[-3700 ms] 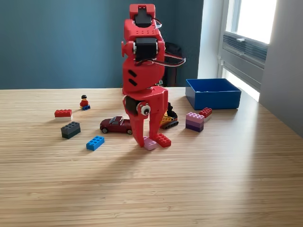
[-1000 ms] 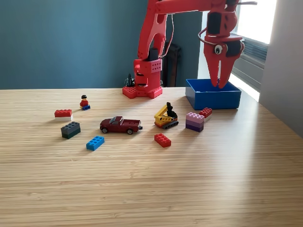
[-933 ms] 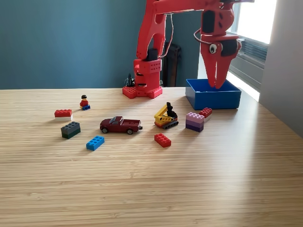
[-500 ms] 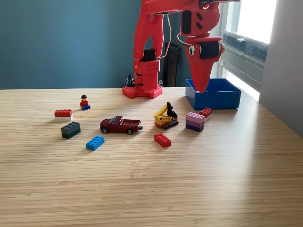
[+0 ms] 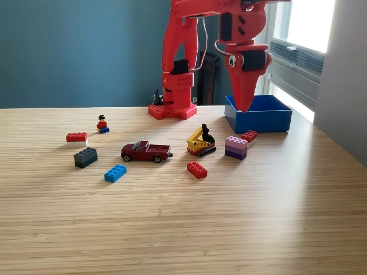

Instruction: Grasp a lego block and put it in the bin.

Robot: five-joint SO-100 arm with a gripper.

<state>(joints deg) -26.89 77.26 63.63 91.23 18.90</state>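
Gripper (image 5: pixel 245 107) hangs closed and empty beside the bin (image 5: pixel 258 117); a careless descent risks knocking the red brick (image 5: pixel 196 169) away.

Teal wall (image 5: pixel 74 51), bright window (image 5: pixel 309 23) right, wooden table (image 5: pixel 183 223).

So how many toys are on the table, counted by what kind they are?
Loose lego bricks: 6 (red on white, dark grey, blue, red, pink on purple, small red)
Toy vehicles: 2 (dark red car, yellow digger)
Lego figure: 1
Blue bin: 1
Total: 10
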